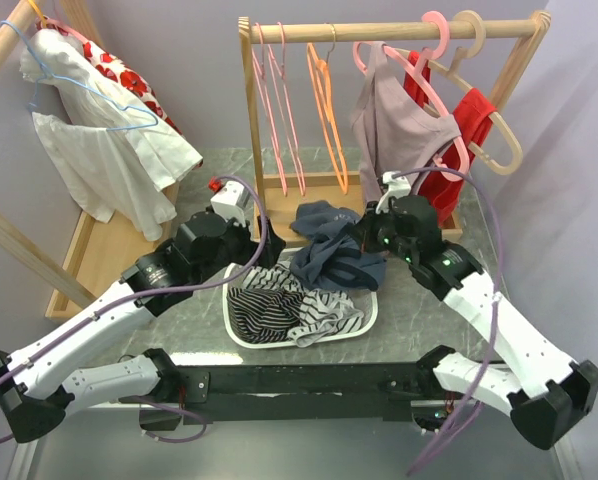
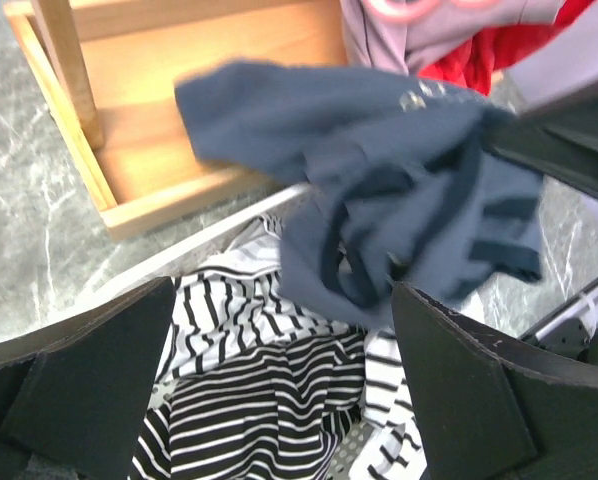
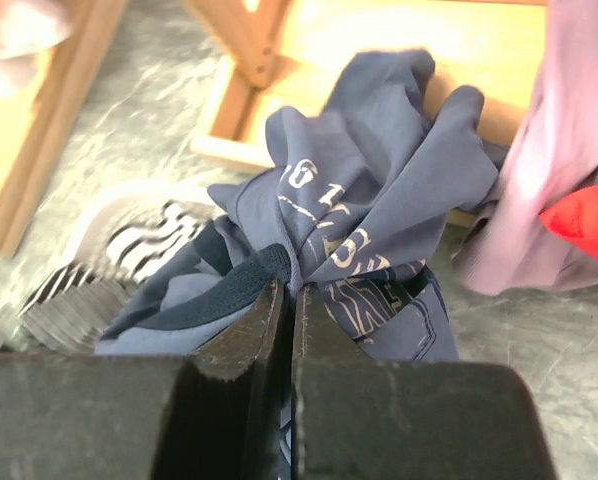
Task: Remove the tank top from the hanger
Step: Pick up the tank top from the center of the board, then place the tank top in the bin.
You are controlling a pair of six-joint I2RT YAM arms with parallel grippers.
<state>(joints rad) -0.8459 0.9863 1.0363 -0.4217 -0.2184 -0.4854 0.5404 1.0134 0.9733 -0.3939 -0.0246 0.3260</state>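
A mauve tank top [image 1: 394,125] hangs on a pink hanger [image 1: 434,90] at the right end of the wooden rail; its hem shows in the wrist views [image 3: 559,150] [image 2: 379,30]. My right gripper [image 1: 364,237] [image 3: 289,295] is shut on a fold of a crumpled navy printed garment [image 1: 334,250] [image 3: 369,200] [image 2: 399,190], held just above the white tray [image 1: 229,310]. My left gripper [image 1: 269,255] [image 2: 279,400] is open, its wide fingers [image 2: 79,390] in the air near the tray's back edge, well above the striped clothes [image 2: 259,390] [image 1: 279,305], touching nothing.
A red garment [image 1: 459,150] hangs beside the mauve top on a beige hanger [image 1: 499,140]. Empty pink [image 1: 274,110] and orange [image 1: 327,110] hangers hang on the rail. The rack's wooden base [image 2: 179,100] lies behind the tray. A white floral garment [image 1: 109,130] hangs on the left rack.
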